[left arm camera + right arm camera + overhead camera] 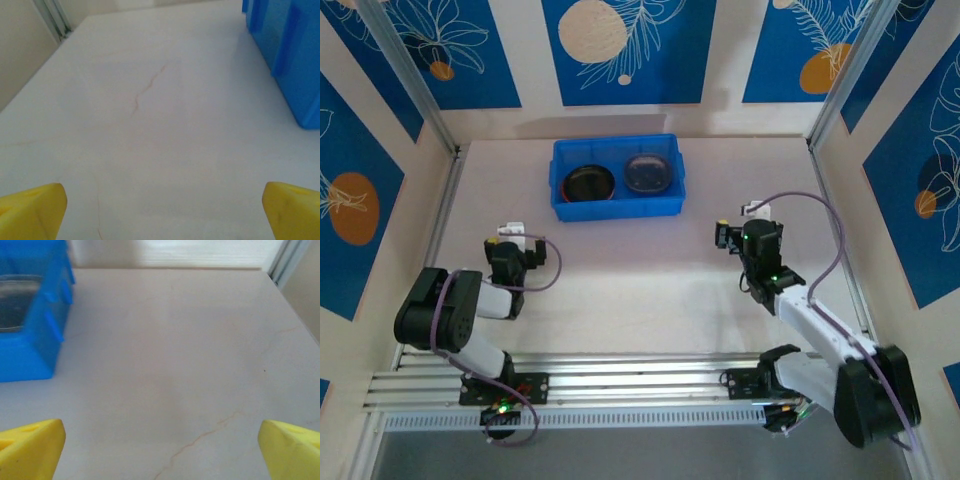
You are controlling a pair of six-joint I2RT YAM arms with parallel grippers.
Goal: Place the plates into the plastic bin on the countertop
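From above, the plastic bin [618,205] stood on the far half of the tabletop [640,285], a little left of centre and close to the back blue-patterned panels [630,50]. Two stacks or single dishes lay inside it side by side: a dark plate [589,184] on the left with an orange edge showing around it, and a smoky translucent plate [648,172] on the right. The left hand [510,235] was low over the bare surface, nearer than the bin and to its left, well apart from it. The right hand [744,222] was nearer than the bin and to its right, also well apart. Neither hand held anything.

From the left wrist, two yellow fingers [31,210] sat at the bottom corners, spread wide with nothing between them but pale tabletop. A thin reddish vein [147,89] ran across that surface. The bin's blue wall rose at the upper right.

From the right wrist, the fingers [292,450] were likewise far apart over bare tabletop. The bin stood at the upper left, and the smoky plate showed inside it, lying flat below the rim.
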